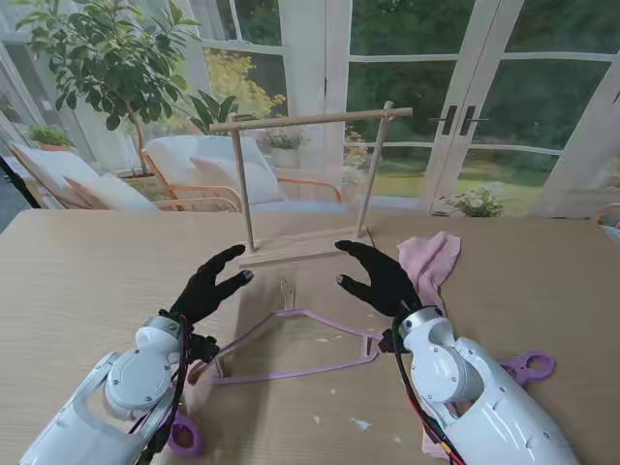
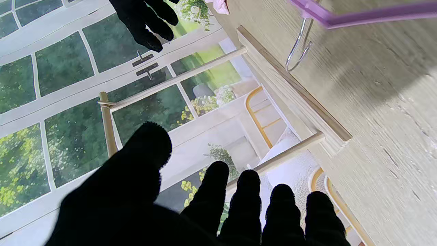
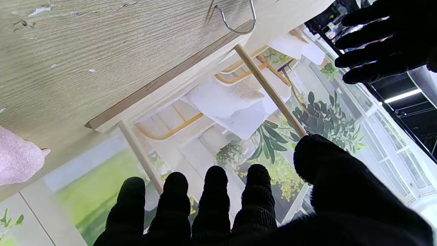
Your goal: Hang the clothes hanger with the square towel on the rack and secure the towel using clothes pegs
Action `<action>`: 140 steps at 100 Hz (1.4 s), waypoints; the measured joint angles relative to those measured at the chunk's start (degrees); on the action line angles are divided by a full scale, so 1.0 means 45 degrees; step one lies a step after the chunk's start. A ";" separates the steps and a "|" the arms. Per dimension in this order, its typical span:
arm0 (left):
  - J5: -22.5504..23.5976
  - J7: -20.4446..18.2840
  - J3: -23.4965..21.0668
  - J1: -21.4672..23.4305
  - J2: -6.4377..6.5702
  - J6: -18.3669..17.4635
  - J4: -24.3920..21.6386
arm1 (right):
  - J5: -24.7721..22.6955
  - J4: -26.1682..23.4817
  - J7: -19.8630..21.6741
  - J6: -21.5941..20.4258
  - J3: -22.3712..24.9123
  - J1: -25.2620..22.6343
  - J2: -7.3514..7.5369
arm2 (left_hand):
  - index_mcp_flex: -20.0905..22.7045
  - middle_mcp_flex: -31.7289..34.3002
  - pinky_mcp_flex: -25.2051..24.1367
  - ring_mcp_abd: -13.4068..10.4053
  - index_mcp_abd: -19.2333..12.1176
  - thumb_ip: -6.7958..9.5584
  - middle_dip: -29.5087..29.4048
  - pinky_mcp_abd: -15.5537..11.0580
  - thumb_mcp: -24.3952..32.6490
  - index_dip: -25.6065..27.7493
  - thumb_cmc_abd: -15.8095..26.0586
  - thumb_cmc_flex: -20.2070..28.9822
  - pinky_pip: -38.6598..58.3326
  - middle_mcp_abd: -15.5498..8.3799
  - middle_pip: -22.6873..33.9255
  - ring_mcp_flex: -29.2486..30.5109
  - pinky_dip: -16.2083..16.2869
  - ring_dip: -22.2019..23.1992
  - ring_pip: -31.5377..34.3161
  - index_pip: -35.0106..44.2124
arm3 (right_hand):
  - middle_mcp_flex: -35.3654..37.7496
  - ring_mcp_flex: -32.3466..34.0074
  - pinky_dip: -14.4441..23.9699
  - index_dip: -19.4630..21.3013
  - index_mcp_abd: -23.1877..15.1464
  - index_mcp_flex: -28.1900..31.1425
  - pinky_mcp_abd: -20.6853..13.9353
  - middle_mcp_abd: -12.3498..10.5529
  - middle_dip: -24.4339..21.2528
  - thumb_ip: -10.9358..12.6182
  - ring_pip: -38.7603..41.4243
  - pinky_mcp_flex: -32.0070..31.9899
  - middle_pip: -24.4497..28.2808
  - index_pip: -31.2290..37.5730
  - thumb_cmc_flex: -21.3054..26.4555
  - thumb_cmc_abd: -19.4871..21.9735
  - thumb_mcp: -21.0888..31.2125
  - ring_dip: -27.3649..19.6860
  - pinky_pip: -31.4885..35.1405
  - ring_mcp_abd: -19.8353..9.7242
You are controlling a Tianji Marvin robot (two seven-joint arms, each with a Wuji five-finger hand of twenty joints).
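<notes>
- Left hand point(image 1: 211, 285): empty, fingers spread.
- Right hand point(image 1: 380, 277): empty, fingers spread.
- Hanger point(image 1: 291, 360): flat on worktop point(image 1: 87, 271), between both hands, near rack point(image 1: 310, 121).
- Towel point(image 1: 431, 260): on worktop, beside right hand.

Both black-gloved hands hover spread and empty, left hand point(image 1: 213, 283) and right hand point(image 1: 378, 278) flanking the wooden rack point(image 1: 308, 184). The lilac plastic hanger point(image 1: 295, 347) lies flat between the wrists; the pink square towel point(image 1: 429, 262) sits crumpled just right of the right hand.
</notes>
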 measured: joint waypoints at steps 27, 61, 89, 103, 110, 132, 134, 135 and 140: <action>0.0016 -0.0013 -0.0010 0.0069 0.0003 0.0033 -0.0092 | 0.0015 -0.0068 0.0040 0.0033 0.0020 -0.0028 0.0002 | -0.0014 0.0000 0.0000 -0.0001 0.0000 0.0000 0.0000 0.0000 0.0236 -0.0004 -0.0014 0.0003 -0.0001 -0.0002 -0.0005 0.0000 -0.0151 -0.0132 -0.0001 0.0000 | 0.0000 0.0000 0.0000 0.0004 0.0000 0.0000 -0.0001 -0.0001 -0.0001 0.0000 -0.0008 0.0000 0.0000 0.0000 0.0002 0.0000 0.0000 -0.0001 -0.0068 -0.0001; 0.0128 -0.0052 -0.0002 0.0017 0.0007 0.0171 -0.0137 | -0.0023 -0.0119 -0.0017 -0.0048 0.0099 -0.0076 0.0001 | -0.0015 0.0000 0.0000 -0.0002 0.0000 0.0000 0.0000 0.0021 0.0345 -0.0004 -0.0200 0.0012 -0.0001 -0.0003 -0.0005 0.0000 -0.0167 -0.0132 -0.0001 0.0001 | 0.0000 0.0000 0.0000 0.0008 0.0000 0.0000 -0.0003 -0.0001 -0.0001 0.0000 -0.0010 -0.0001 0.0000 -0.0098 0.0005 0.0000 0.0000 -0.0001 -0.0138 -0.0001; 0.0170 -0.0230 -0.0143 0.0153 0.0023 0.0182 -0.0309 | -0.0303 -0.0508 -0.0092 0.0139 0.0203 -0.0312 0.0013 | 0.0007 0.0000 -0.0027 0.0039 0.0415 0.0000 0.0313 0.0499 0.1012 -0.0005 -0.0534 0.0014 -0.0001 -0.0003 0.0167 -0.0010 0.0157 0.0030 0.0000 0.0171 | 0.0000 0.0000 0.0000 0.0139 0.0000 -0.0001 -0.0004 -0.0001 -0.0001 0.0000 -0.0010 -0.0001 -0.0001 -0.0106 0.0015 0.0000 0.0000 -0.0001 -0.0148 -0.0001; 0.1289 -0.0657 -0.0477 0.0588 0.0153 0.0663 -0.1148 | -0.0283 -0.0620 -0.0194 0.0146 0.0268 -0.0379 0.0001 | 0.0186 0.0013 -0.0300 0.0631 0.0818 0.0000 0.0923 0.1306 0.1505 0.0267 -0.1062 -0.0001 0.0770 -0.0003 0.0770 -0.0015 0.1975 0.0976 0.0266 0.0363 | 0.0000 0.0000 0.0000 0.0141 0.0000 -0.0001 -0.0004 -0.0001 -0.0001 0.0000 -0.0010 -0.0001 -0.0001 -0.0106 0.0015 -0.0002 0.0000 -0.0002 -0.0149 -0.0001; 0.2574 -0.1403 -0.0657 0.0738 0.0312 0.0805 -0.1479 | -0.0134 -0.0620 -0.0207 0.0134 0.0289 -0.0370 -0.0006 | 0.0198 0.0014 -0.0302 0.0633 0.0821 0.0000 0.0947 0.1450 0.1614 0.0317 -0.1102 -0.0005 0.0825 -0.0003 0.0794 -0.0008 0.2278 0.1016 0.0469 0.0363 | 0.0000 0.0000 0.0000 0.0142 0.0000 -0.0001 -0.0004 -0.0001 -0.0001 0.0000 -0.0010 -0.0001 -0.0001 -0.0106 0.0015 -0.0003 0.0000 -0.0002 -0.0154 -0.0001; 0.3798 -0.2535 -0.0477 0.0785 0.0922 0.1556 -0.1762 | 0.0035 -0.0575 -0.0200 0.0058 0.0282 -0.0294 -0.0019 | 0.0204 0.0014 0.0009 0.0855 0.0891 0.0000 0.1068 0.1827 0.1616 0.0415 -0.1121 -0.0005 0.1225 -0.0003 0.0914 0.0018 0.3055 0.1426 0.0681 0.0363 | 0.0000 0.0000 0.0000 0.0146 0.0000 -0.0001 -0.0004 -0.0001 -0.0001 0.0000 -0.0010 -0.0001 -0.0001 -0.0106 0.0015 -0.0004 0.0000 -0.0002 -0.0170 -0.0001; 0.3965 -0.2527 -0.0382 0.0760 0.0956 0.1556 -0.1718 | 0.0042 -0.0572 -0.0200 0.0044 0.0279 -0.0287 -0.0020 | 0.0204 0.0014 0.0015 0.0887 0.0892 0.0000 0.1074 0.1930 0.1616 0.0433 -0.1121 -0.0005 0.1252 -0.0003 0.0933 0.0020 0.3182 0.1460 0.0709 0.0363 | 0.0000 0.0000 0.0000 0.0146 0.0000 -0.0001 -0.0004 -0.0001 -0.0001 0.0000 -0.0010 -0.0001 -0.0001 -0.0106 0.0015 -0.0004 0.0000 -0.0002 -0.0170 -0.0001; 0.4038 -0.2523 -0.0327 0.0742 0.0972 0.1556 -0.1690 | 0.0045 -0.0572 -0.0200 0.0038 0.0278 -0.0285 -0.0021 | 0.0204 0.0014 0.0028 0.0915 0.0892 0.0000 0.1077 0.1948 0.1616 0.0436 -0.1121 -0.0005 0.1259 -0.0003 0.0940 0.0021 0.3248 0.1562 0.0724 0.0363 | 0.0000 0.0000 0.0000 0.0146 0.0000 -0.0001 -0.0004 -0.0001 -0.0001 0.0000 -0.0010 -0.0001 -0.0001 -0.0106 0.0015 -0.0004 0.0000 -0.0002 -0.0170 -0.0001; 0.4317 -0.2497 0.0011 0.0605 0.1038 0.1556 -0.1480 | 0.0054 -0.0572 -0.0200 0.0010 0.0276 -0.0272 -0.0024 | 0.0204 0.0014 0.0164 0.0948 0.0892 0.0000 0.1204 0.1968 0.1637 0.0448 -0.1219 -0.0013 0.1404 -0.0003 0.1059 0.0041 0.3436 0.1662 0.0909 0.0363 | 0.0000 0.0000 0.0000 0.0147 0.0000 -0.0001 -0.0004 -0.0001 -0.0001 0.0000 -0.0010 -0.0001 0.0000 -0.0106 0.0015 -0.0004 0.0000 -0.0002 -0.0172 -0.0001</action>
